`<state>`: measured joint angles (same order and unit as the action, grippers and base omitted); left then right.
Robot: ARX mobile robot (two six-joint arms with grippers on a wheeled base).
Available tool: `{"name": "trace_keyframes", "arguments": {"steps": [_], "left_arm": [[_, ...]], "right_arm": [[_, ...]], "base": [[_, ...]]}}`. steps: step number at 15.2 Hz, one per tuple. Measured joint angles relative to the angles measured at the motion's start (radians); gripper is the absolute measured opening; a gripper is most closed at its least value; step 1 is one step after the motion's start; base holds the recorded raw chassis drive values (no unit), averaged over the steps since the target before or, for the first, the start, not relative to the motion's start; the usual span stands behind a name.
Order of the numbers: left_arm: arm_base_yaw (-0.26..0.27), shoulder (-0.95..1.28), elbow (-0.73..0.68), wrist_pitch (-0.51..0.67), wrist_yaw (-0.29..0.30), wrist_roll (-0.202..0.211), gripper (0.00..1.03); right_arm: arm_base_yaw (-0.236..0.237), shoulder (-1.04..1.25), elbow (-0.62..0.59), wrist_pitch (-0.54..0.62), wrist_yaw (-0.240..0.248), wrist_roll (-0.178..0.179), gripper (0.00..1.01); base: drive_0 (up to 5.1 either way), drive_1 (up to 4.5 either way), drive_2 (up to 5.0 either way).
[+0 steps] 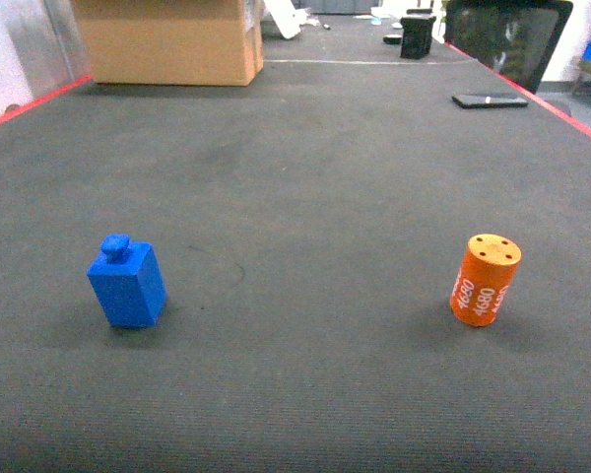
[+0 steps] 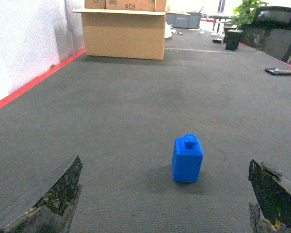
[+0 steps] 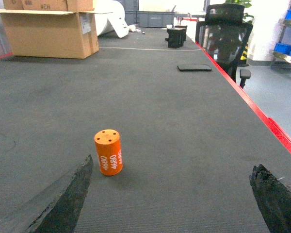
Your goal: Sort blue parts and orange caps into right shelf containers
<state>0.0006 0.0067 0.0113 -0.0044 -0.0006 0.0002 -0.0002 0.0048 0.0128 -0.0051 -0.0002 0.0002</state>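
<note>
A blue part [image 1: 128, 284], a small block with a knob on top, stands upright on the dark mat at the left. An orange cap [image 1: 486, 280], a cylinder with holes in its flat top and white "4680" print, stands at the right. Neither gripper shows in the head view. In the left wrist view my left gripper [image 2: 165, 165] is open, and the blue part [image 2: 187, 159] stands ahead of it, right of centre, untouched. My right gripper [image 3: 172, 163] is open too, with the orange cap [image 3: 108, 152] just ahead of its left finger [image 3: 68, 199]. Blue shelf containers [image 3: 287, 48] show at the far right.
A large cardboard box [image 1: 167, 39] stands at the back left. A flat black device [image 1: 489, 100] and a small black box [image 1: 418, 34] lie at the back right. Red tape [image 3: 262, 116] marks the mat's right edge, with an office chair [image 3: 224, 29] beyond it.
</note>
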Motion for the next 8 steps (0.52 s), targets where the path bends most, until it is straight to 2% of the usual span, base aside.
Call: {"name": "trace_keyframes", "arguments": {"steps": [8], "left_arm": [[0.0,0.0,0.0,0.0,0.0,0.0,0.98]], "right_arm": [[0.0,0.0,0.0,0.0,0.0,0.0,0.98]], "base": [[0.0,0.0,0.0]]}}
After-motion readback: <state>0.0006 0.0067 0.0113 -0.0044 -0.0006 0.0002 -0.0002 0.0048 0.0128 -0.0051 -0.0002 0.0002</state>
